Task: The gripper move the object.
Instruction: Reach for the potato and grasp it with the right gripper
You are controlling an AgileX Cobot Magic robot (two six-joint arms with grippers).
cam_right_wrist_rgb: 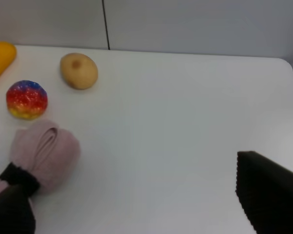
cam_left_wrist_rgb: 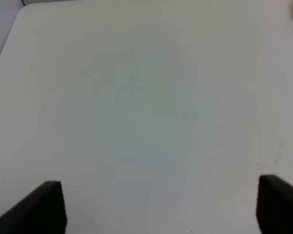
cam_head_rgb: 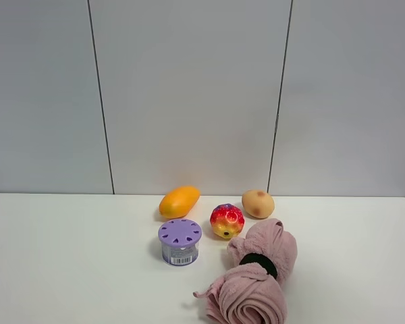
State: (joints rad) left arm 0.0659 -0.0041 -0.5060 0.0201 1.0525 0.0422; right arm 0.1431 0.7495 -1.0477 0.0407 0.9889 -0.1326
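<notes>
White desk point(cam_head_rgb: 67, 256) against grey wall panels, tan potato-like object point(cam_head_rgb: 258, 204) near the far edge — just beside a red-yellow ball point(cam_head_rgb: 227, 221), left end effector point(cam_left_wrist_rgb: 161, 209) and right end effector point(cam_right_wrist_rgb: 136, 209) both spread wide

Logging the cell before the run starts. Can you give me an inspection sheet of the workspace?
Surface: white table, no spills seen.
Job's things: potato near the back edge, untouched.
Clutter: mango, bumpy ball, purple-lidded tub, rolled pink towel.
Grippers: left gripper open over bare table; right gripper open, apart from potato.
Cables: nothing seen.
Surroundings: grey panelled wall behind table.
</notes>
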